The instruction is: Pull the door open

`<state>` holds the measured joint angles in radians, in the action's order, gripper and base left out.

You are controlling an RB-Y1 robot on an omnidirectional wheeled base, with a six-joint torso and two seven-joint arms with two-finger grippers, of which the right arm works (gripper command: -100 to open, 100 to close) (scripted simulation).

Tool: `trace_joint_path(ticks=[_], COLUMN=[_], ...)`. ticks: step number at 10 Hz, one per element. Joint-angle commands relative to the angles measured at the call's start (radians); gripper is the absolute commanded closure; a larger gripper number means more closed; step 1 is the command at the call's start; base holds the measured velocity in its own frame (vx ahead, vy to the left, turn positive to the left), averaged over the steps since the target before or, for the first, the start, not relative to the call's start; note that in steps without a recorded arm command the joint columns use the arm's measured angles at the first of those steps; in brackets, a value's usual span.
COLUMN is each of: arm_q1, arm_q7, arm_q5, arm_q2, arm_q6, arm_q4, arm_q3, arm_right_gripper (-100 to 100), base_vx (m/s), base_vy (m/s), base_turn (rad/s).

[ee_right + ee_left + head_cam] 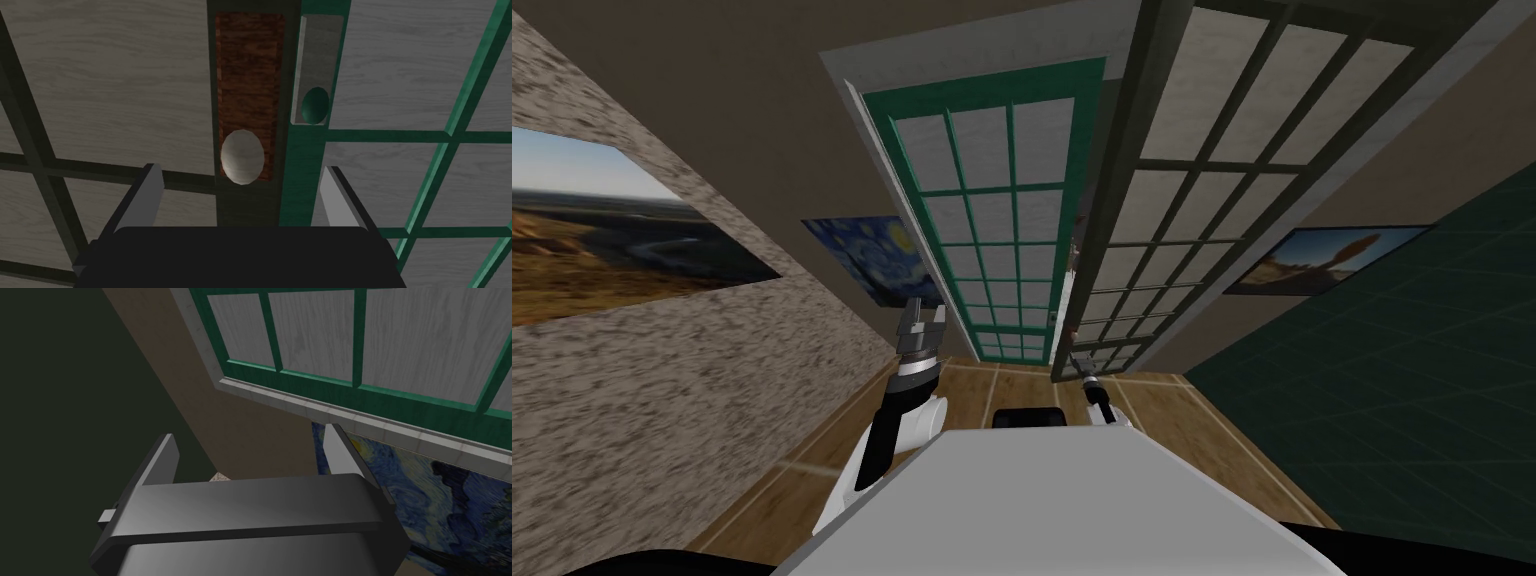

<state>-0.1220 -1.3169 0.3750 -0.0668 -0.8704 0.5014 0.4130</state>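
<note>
Right pincer (241,169) before knob (242,157) on right door (1202,200), left door (992,220) alongside

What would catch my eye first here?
Two tall paned doors stand ahead side by side: a green door and a dark door. The right gripper, open, faces the dark door's pale knob. The left gripper hangs open near a starry blue painting.

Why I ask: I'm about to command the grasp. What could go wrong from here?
1. The open right gripper frames the pale round knob on the dark-framed door, but a dark green knob sits beside it; drifting sideways could catch the wrong leaf.
2. The knob is rounded, so thin fingers may slip when pulling.
3. The open left gripper hangs near the green-framed door; a swinging leaf might hit it.
</note>
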Motion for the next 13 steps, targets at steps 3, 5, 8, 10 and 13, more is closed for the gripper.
trace_joint_path(ticks=[3, 5, 8, 10, 13], arm_q1=[-0.008, -0.014, 0.0, 0.016, 0.026], arm_q7=[0.042, 0.051, 0.082, 0.099, 0.118], arm_q5=[0.026, 0.031, 0.027, 0.018, 0.009], arm_q2=[-0.026, -0.032, -0.07, -0.095, -0.123], arm_q6=[-0.016, -0.023, -0.046, -0.056, -0.067], arm_q4=[0.04, 0.043, 0.032, 0.025, 0.021], arm_q3=[-0.038, -0.046, -0.037, -0.023, -0.008], arm_right_gripper=[-100, -100, -100, -100, -100], base_vx=[-0.181, -0.154, -0.032, 0.14, 0.164], base_vy=[-0.081, -0.084, -0.056, 0.056, 0.042], base_turn=[0.119, 0.069, 0.104, 0.085, 0.091])
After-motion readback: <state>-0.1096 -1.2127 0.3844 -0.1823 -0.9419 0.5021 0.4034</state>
